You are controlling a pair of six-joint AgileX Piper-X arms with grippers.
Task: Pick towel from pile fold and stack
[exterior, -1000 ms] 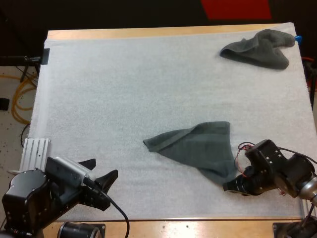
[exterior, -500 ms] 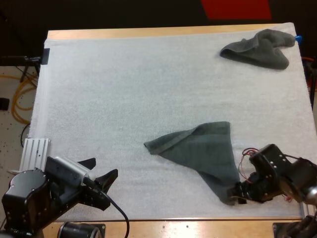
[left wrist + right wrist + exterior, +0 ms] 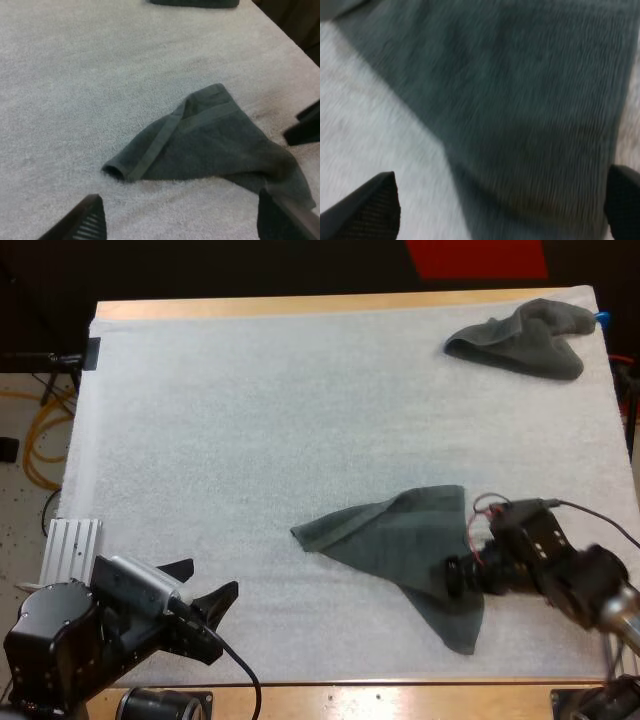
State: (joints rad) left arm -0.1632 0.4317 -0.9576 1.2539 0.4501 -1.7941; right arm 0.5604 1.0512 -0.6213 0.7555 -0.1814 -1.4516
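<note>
The white mat (image 3: 250, 420) covered the table as folding ground. The half-spread towel (image 3: 400, 540) lay lower right of centre in the high view, drawn out for flattening, I judged. The crumpled towel (image 3: 520, 340) lay as the pile at upper right. The right gripper (image 3: 455, 578) hung over the half-spread towel's right side, released, probably seeking a corner. The left gripper (image 3: 205, 585) sat released at lower left, clear of cloth.

Bare white mat (image 3: 250, 420) on the worktop (image 3: 300, 306) gives open passage across the left and centre of the frame. A spread dark grey-green towel (image 3: 390, 535) blocks the lower centre-right, with the right gripper (image 3: 455, 576) over its right edge. A crumpled dark grey-green towel (image 3: 520, 340) occupies the upper right corner.
</note>
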